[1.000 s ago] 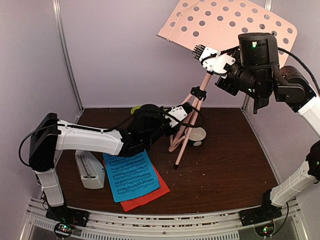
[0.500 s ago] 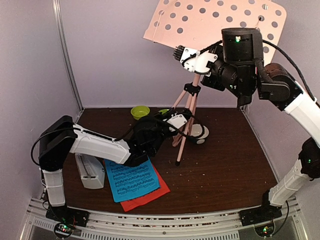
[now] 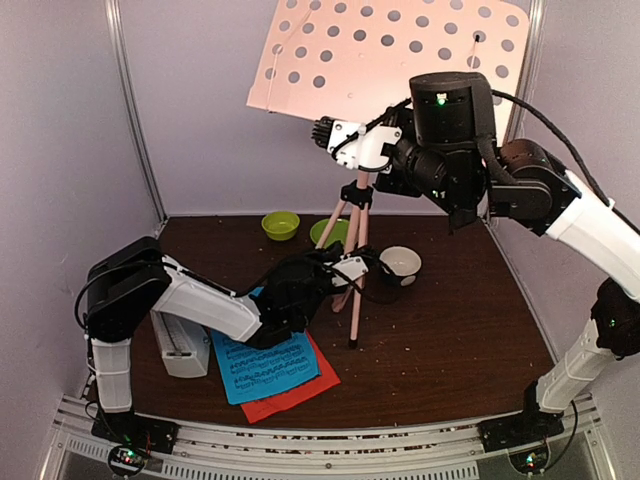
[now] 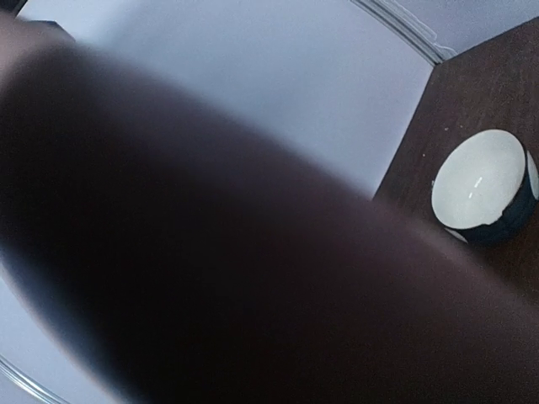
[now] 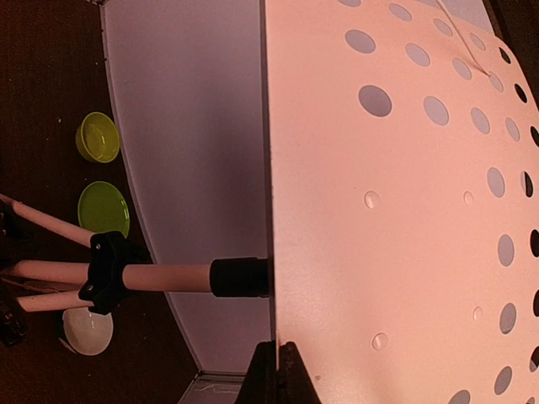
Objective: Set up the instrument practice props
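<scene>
The pale pink perforated music stand [image 3: 390, 55] stands tilted on its tripod legs [image 3: 352, 300] at mid-table. My right gripper [image 3: 325, 130] is shut on the lower edge of its desk; in the right wrist view the fingertips [image 5: 276, 362] pinch the plate's edge [image 5: 387, 210]. My left gripper [image 3: 348, 270] is at the tripod legs; a dark blur fills the left wrist view, hiding its jaws. The blue sheet [image 3: 265, 365] lies on the red sheet [image 3: 312, 385] at the front left. The white metronome [image 3: 180, 345] lies beside them.
A green bowl [image 3: 280, 224] and a green plate [image 3: 326, 232] sit at the back wall. A small white bowl with a dark rim [image 3: 400, 265] sits right of the legs and shows in the left wrist view [image 4: 482, 189]. White walls enclose three sides.
The stand has swung left and stands more upright. My right gripper moved left with its desk. My left gripper moved left and down with the legs.
</scene>
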Available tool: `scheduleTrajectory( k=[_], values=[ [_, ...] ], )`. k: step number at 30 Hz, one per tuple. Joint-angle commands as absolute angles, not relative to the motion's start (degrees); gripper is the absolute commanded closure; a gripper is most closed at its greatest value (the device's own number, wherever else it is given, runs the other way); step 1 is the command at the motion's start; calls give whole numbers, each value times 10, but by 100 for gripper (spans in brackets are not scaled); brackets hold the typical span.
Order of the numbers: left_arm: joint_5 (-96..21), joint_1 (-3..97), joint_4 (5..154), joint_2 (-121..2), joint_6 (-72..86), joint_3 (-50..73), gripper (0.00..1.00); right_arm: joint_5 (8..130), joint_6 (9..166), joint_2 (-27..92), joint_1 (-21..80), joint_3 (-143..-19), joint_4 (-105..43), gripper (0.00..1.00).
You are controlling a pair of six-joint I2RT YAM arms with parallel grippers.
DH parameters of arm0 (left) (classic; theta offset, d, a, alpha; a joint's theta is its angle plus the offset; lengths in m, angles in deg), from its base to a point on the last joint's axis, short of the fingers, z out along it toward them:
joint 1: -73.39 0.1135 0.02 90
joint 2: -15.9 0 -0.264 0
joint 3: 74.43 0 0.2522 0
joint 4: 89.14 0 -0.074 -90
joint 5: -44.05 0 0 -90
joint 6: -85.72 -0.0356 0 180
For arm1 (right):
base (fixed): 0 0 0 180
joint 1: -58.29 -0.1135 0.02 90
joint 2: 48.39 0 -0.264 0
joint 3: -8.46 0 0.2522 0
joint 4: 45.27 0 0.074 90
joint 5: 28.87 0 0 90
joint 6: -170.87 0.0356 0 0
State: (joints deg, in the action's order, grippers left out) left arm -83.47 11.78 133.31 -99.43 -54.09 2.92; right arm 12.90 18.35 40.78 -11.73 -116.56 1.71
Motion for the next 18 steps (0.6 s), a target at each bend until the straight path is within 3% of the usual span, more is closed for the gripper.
scheduleTrajectory(
  k=[1, 6, 11, 18],
  values=[
    [-838, 120, 1368, -959, -523, -8, 87, 111, 202, 370, -120, -1152, -138, 100],
    [-824, 120, 1330, -902, -459, -54, 55, 105, 199, 366, -120, -1132, -156, 100],
    [-784, 119, 1271, -835, -379, -106, 45, 104, 196, 359, -117, -1114, -171, 100],
    [-748, 128, 1201, -780, -270, -130, 38, 106, 191, 357, -117, -1112, -177, 100]
  ],
)
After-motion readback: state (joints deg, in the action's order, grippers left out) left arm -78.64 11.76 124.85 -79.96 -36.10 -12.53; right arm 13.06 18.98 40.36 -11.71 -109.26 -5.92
